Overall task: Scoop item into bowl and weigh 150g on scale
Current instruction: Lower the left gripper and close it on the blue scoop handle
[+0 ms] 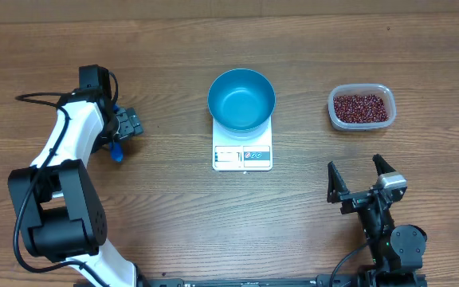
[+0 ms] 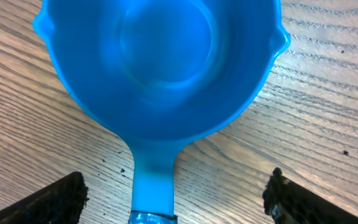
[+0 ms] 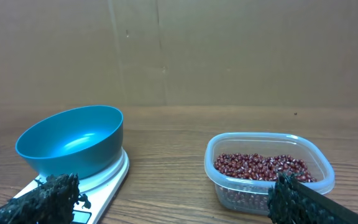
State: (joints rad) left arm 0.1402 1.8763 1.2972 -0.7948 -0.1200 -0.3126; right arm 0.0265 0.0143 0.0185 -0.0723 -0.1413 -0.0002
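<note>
Weighing bench, with all positions given from the scale (image 1: 242, 156). We read the wooden table (image 1: 293, 40) as the work surface. The left arm (image 1: 68, 143) reaches out well to the left of the scale. The right arm (image 1: 389, 231) sits to its right on the display side.

The bowl (image 1: 241, 100) stands upright on the scale. It overhangs the platform but leaves the display strip uncovered, so, we judge, a reading can be taken during filling. The digits are too small for us to read. The bowl is empty.

The clear tub (image 1: 332, 108) rests on the table to the right of the scale, apart from it. It holds the beans (image 1: 362, 108), which are all of the item we can see.

The scoop (image 2: 160, 68) lies on the table far to the left of the scale, cup upward and empty. Its handle points toward the left gripper (image 2: 174, 198). That gripper's jaws stand wide, one on each side of the handle without touching it, a pose we take as preparation for a grasp.

The right gripper (image 1: 355, 171) hovers to the right of the scale on the display side. Its jaws are wide and hold nothing, and it faces the bowl and tub.

We judge the task to be at its opening step: the scoop must be gripped before any beans can be moved.
</note>
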